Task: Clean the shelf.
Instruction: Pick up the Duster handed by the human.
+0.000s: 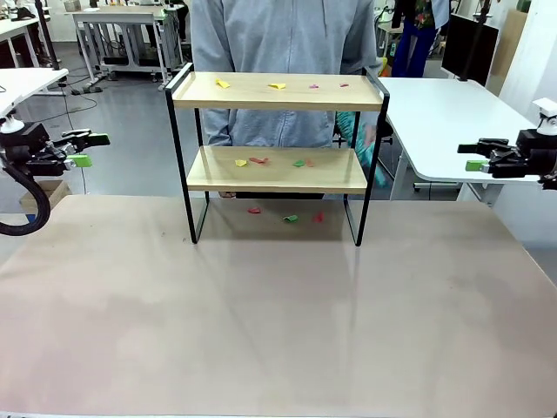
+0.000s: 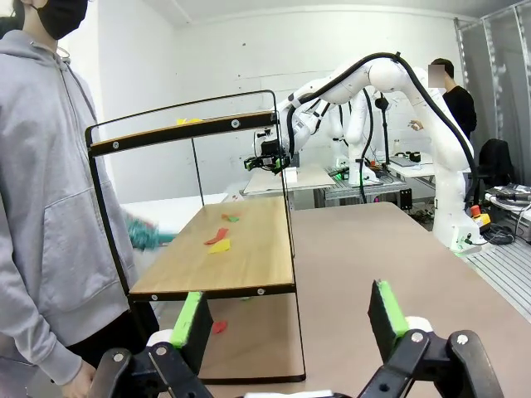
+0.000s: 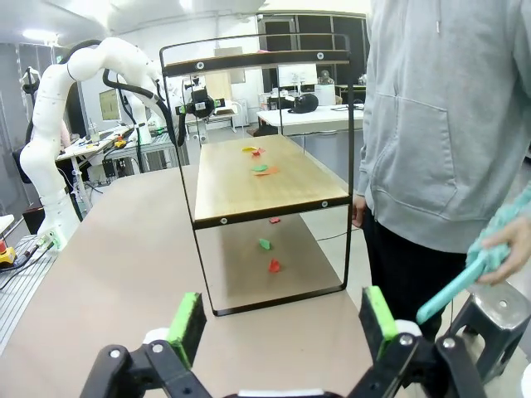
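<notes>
The left gripper and the right gripper are held wide open, empty, at either side of the shelf. Coloured scraps are scattered over both its boards.

– How many shelves are seen?
– One shelf is seen, with two boards.
– How many paper bits are counted?
– Four on the top board, four on the lower board, three on the table under it.
– And grippers?
– Two are counted: left gripper, right gripper.
</notes>
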Motion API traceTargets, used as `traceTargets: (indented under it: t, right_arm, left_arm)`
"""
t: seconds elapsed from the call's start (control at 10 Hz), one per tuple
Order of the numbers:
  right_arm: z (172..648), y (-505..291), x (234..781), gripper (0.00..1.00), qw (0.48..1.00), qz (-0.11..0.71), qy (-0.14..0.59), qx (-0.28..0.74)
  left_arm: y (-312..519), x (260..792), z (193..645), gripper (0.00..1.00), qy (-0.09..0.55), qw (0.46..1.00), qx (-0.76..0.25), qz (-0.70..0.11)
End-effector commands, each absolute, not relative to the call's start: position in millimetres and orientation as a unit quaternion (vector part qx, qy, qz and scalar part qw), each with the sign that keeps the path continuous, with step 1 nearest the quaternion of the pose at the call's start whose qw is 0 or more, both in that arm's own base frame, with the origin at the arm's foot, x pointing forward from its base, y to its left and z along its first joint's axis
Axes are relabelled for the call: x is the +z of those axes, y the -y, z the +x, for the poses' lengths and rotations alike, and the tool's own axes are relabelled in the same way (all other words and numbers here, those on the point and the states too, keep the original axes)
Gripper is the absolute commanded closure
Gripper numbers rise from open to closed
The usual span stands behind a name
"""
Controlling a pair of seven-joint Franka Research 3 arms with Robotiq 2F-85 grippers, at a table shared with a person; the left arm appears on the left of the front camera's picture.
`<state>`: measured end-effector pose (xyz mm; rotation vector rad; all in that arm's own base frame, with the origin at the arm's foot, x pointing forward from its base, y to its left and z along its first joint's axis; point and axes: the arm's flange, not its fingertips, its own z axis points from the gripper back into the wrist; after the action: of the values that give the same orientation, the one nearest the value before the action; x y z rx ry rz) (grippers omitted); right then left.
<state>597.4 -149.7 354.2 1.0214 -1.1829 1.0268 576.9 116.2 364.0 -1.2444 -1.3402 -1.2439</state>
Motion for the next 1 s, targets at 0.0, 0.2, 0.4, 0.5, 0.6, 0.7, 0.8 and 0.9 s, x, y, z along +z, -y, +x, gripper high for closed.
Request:
traceTargets:
  t: [0.0,0.2,0.4,0.5,0.6,0.7,0.8,0.9]
  right_arm:
    - [597.8,148.6,355.8,0.0,0.593,0.439,0.51,0.443]
    - [597.8,148.6,355.8,0.0,0.593,0.439,0.51,0.443]
    - [597.8,148.6,355.8,0.0,0.593,0.439,0.51,0.443]
    - [597.8,148.6,355.8,0.0,0.593,0.439,0.51,0.443]
    - [597.8,148.6,355.8,0.0,0.593,0.439,0.51,0.443]
    - [597.8,148.6,355.8,0.0,0.593,0.439,0.51,0.443]
    - [597.8,148.6,355.8,0.0,0.593,0.439,0.51,0.443]
    - [597.8,148.6,355.8,0.0,0.593,0.439,0.51,0.443]
  left_arm:
    - [-116.0,364.5,576.8,0.0,0.545,0.445,-0.505,-0.5]
    - [-116.0,364.5,576.8,0.0,0.545,0.445,-0.505,-0.5]
    - [-116.0,364.5,576.8,0.0,0.545,0.445,-0.505,-0.5]
    - [-116.0,364.5,576.8,0.0,0.545,0.445,-0.505,-0.5]
    - [-116.0,364.5,576.8,0.0,0.545,0.445,-0.505,-0.5]
    - [-116.0,364.5,576.8,0.0,0.545,0.445,-0.505,-0.5]
    - [-116.0,364.5,576.8,0.0,0.545,0.445,-0.505,-0.5]
    - [-116.0,364.5,576.8,0.0,0.545,0.445,-0.505,-0.5]
